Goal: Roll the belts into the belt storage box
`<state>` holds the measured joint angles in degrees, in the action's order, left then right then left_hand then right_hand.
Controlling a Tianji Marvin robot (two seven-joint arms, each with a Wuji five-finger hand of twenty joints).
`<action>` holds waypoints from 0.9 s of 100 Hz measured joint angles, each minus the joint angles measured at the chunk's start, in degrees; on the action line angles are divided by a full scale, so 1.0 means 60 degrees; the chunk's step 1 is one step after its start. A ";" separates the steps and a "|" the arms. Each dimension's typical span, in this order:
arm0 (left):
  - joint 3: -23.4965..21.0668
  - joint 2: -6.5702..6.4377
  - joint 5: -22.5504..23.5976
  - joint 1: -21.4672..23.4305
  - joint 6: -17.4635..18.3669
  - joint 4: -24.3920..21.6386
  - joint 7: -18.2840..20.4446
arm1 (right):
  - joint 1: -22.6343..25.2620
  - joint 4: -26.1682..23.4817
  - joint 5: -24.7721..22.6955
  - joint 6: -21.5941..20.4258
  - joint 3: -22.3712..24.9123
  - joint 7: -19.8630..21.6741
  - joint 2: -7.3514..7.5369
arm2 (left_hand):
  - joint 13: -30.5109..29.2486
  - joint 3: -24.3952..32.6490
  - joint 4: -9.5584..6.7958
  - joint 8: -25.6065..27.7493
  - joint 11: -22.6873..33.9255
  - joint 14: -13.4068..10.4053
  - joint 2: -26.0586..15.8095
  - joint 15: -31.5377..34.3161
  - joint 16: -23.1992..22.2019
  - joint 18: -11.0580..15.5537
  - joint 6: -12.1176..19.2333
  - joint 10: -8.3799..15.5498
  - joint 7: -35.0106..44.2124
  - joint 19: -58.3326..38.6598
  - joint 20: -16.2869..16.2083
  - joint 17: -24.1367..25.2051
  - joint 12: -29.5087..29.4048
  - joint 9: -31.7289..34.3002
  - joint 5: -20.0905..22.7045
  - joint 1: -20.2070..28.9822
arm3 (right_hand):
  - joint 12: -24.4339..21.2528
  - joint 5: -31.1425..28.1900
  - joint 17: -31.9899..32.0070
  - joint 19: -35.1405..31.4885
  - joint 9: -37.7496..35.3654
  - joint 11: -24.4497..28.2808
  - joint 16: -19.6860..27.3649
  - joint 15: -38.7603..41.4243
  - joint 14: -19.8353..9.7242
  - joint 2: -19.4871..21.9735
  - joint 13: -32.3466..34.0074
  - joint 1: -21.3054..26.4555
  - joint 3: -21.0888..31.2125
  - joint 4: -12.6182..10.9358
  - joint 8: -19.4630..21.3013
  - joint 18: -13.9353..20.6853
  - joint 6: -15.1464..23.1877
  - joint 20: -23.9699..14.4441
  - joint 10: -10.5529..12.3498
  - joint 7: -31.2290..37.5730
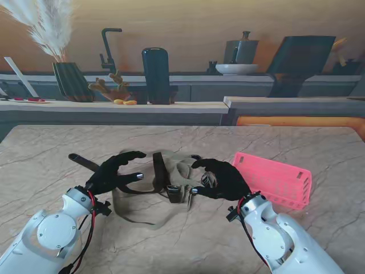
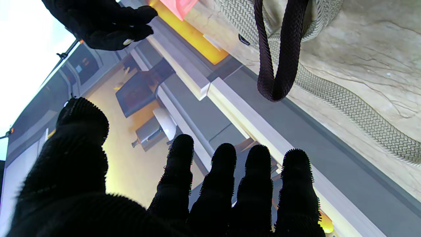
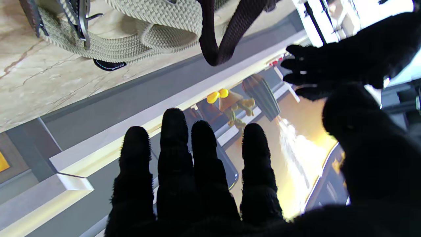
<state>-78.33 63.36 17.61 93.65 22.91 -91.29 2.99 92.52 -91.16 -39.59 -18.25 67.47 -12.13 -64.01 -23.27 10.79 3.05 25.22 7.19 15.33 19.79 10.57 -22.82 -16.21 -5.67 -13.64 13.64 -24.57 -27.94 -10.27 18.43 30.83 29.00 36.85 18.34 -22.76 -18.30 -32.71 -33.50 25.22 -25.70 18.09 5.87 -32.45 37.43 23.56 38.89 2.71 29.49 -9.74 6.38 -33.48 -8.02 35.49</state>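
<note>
A marble table (image 1: 188,240) carries a pink box (image 1: 276,180) at right. Left of it, mid-table, lie the tangled khaki belt (image 1: 142,211) and dark belt (image 1: 160,171). Left hand (image 1: 111,171) and right hand (image 1: 222,178) flank them, fingers spread, holding nothing.

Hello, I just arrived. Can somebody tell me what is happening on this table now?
A two-handed robot is working on belts for storing. A beige woven belt and a dark belt lie tangled in the middle of the marble table. The left hand and the right hand hover at either side of the pile, fingers spread, holding nothing. The pink storage box sits to the right, and no belt is in it yet.
</note>
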 measured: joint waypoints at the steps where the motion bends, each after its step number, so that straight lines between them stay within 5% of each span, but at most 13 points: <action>1: 0.0005 0.0000 -0.0009 -0.0006 -0.0007 0.0004 0.0002 | -0.0046 0.0034 -0.0063 0.0009 -0.0045 -0.0012 0.0007 | 0.0000 -0.0001 0.0000 0.0000 0.0000 0.0000 0.0000 -0.0001 0.0000 0.0001 0.0000 0.0000 0.0000 0.0000 0.0000 0.0000 0.0000 0.0001 0.0000 0.0000 | 0.0000 -0.0003 -0.0008 0.0001 -0.0020 0.0079 0.0000 0.0000 -0.0007 0.0000 0.0066 0.0053 0.0099 -0.0020 0.0022 0.0013 0.0000 0.0047 -0.0001 0.0117; 35: 0.0027 0.0021 -0.0007 -0.0030 -0.0123 0.0036 -0.0108 | -0.1606 0.1446 -0.1438 -0.0022 -0.1757 -0.0624 0.0156 | 0.0000 -0.0178 0.0000 0.0000 0.0000 0.0000 0.0000 -0.0001 0.0000 0.0004 0.0000 0.0000 0.0000 0.0000 -0.0010 0.0000 0.0000 0.0005 0.0000 0.0032 | -0.0004 -0.0362 -0.0466 -0.0170 -0.0608 0.0710 0.0042 0.0370 -0.0354 -0.0606 0.0702 0.0601 0.1624 0.0180 -0.0069 0.0475 -0.0067 0.0839 0.0130 0.0657; 50: -0.0001 0.0047 -0.0029 -0.0026 -0.0191 0.0054 -0.0176 | -0.2311 0.1948 -0.2710 0.0133 -0.2514 -0.0821 0.0257 | 0.0000 -0.0231 0.0000 0.0000 0.0000 0.0001 0.0000 -0.0001 0.0000 0.0005 0.0000 0.0000 0.0000 0.0000 -0.0016 0.0000 0.0000 0.0024 0.0000 0.0084 | -0.0068 -0.0292 -0.0111 -0.0610 -0.0252 0.1192 0.0007 0.0972 -0.0201 -0.0596 0.0290 0.0539 0.0610 0.0195 -0.0233 0.0352 -0.0500 0.0956 -0.0047 0.0657; 69: 0.0006 0.0069 -0.0033 -0.0062 -0.0401 0.0104 -0.0253 | -0.3048 0.2524 -0.2413 0.0421 -0.3386 -0.0793 0.0317 | 0.0000 -0.0244 0.0000 0.0000 -0.0001 0.0000 0.0000 -0.0001 0.0000 0.0005 0.0000 0.0000 0.0000 -0.0001 -0.0078 -0.0001 0.0000 0.0110 0.0000 0.0084 | 0.0496 -0.0291 0.0139 -0.1738 0.0134 0.2157 -0.0819 0.2613 0.0048 -0.0593 -0.0264 0.0541 -0.0179 0.0195 -0.0261 -0.0062 -0.0615 0.0948 -0.0337 0.0657; 90: 0.0002 0.0077 -0.0206 -0.0127 -0.0538 0.0177 -0.0160 | -0.3645 0.3075 -0.2755 0.0522 -0.4159 -0.0983 0.0307 | -0.0001 -0.0332 0.0000 0.0000 -0.0001 0.0001 0.0001 -0.0001 0.0000 0.0006 0.0000 0.0000 0.0000 -0.0003 -0.0091 -0.0001 0.0000 0.0110 0.0000 0.0086 | 0.1757 -0.0338 0.0751 -0.3693 0.0751 0.3965 -0.2279 0.5495 0.0235 -0.0593 -0.1052 0.0482 -0.0225 0.0162 -0.0165 -0.0063 -0.0616 0.0173 -0.0690 0.0874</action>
<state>-78.32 63.82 16.37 92.88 19.68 -90.22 2.03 70.65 -72.71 -56.12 -15.12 42.51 -18.03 -62.16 -23.27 8.79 3.05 25.22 7.19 15.34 19.79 10.57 -22.82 -16.17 -5.67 -13.64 13.64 -24.59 -28.48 -10.28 18.44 31.50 29.00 37.37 28.88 -24.79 -13.79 -54.87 -28.99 49.01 -39.38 51.06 7.28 -36.01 31.12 26.45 37.54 3.69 28.50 -10.12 2.68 -32.44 -12.16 40.73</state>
